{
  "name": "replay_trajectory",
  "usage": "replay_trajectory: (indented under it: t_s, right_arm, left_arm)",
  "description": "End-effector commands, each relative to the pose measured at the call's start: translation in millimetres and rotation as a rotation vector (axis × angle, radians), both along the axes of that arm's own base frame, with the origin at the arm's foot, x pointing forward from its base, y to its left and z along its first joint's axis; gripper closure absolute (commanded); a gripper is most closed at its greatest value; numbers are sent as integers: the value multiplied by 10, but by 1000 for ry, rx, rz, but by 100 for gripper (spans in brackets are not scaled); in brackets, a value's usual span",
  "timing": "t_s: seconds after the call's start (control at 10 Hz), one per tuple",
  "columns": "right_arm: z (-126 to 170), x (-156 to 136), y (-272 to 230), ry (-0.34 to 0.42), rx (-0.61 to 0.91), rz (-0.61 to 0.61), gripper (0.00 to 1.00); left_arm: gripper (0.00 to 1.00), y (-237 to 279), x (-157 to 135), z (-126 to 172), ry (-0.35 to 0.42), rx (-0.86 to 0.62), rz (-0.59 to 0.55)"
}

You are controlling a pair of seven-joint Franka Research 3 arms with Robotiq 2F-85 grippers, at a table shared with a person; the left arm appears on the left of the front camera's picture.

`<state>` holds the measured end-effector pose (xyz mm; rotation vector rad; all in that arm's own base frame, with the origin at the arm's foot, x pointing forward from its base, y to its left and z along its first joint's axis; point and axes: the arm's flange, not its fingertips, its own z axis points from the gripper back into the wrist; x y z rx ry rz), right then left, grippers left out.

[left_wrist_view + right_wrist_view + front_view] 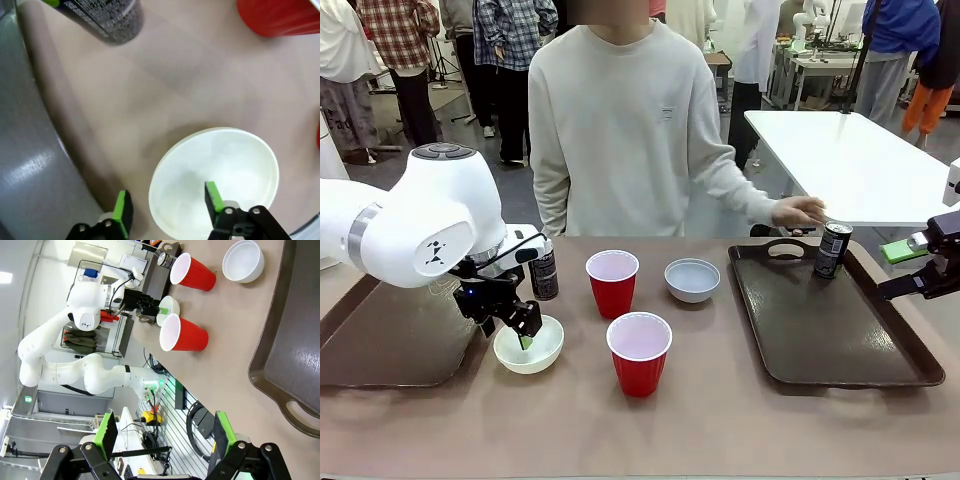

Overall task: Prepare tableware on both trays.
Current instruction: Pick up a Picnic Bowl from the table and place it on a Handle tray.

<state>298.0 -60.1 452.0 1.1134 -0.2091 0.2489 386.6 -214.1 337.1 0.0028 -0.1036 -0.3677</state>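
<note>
Left gripper is down at the cream bowl, which sits on the surface just right of the left tray. In the left wrist view the gripper straddles the bowl rim: one finger is outside and clear of the rim, the other is inside the bowl. Jaws are apart, not clamped on the rim, and the bowl rests on the surface.

Left can stands upright on the surface just behind the gripper, off the tray. Far cup and near cup are upright mid-surface, mouths up, close but apart. Grey bowl is on the surface between the far cup and the right tray.

Right can is upright in the far part of the right tray, near the handle cut-out. Person's hand is at its top; contact unclear.

Right gripper hangs at the right tray's right rim. In the right wrist view the gripper has its fingers spread wide with nothing between them, and farther off are the tray, the grey bowl, both cups and the cream bowl.
</note>
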Motion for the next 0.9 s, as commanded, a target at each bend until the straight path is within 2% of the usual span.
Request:
replay_trajectory:
  t_s: [0.0, 0.1, 0.2, 0.3, 0.4, 0.5, 0.6, 0.8]
  right_arm:
    - [-9, 2, -16, -8, 5, 1, 0]
    - [-9, 2, -16, -8, 5, 1, 0]
    - [-9, 2, -16, -8, 5, 1, 0]
    - [-9, 2, -16, -8, 5, 1, 0]
    - [-9, 2, -16, -8, 5, 1, 0]
    - [-9, 2, -16, -8, 5, 1, 0]
    - [-9, 2, -16, -8, 5, 1, 0]
    - [-9, 2, -16, -8, 5, 1, 0]
  left_arm:
    - [51, -93, 10, 39, -23, 24, 39]
    - [53, -87, 21, 41, -12, 19, 47]
    - [68, -89, 24, 35, 0, 14, 51]
    - [71, -94, 30, 33, 5, 15, 57]
    - [85, -94, 36, 37, 10, 17, 60]
    - [88, -91, 29, 41, 16, 19, 63]
    - [100, -87, 30, 51, 17, 19, 65]
    - [100, -75, 40, 72, 18, 23, 71]
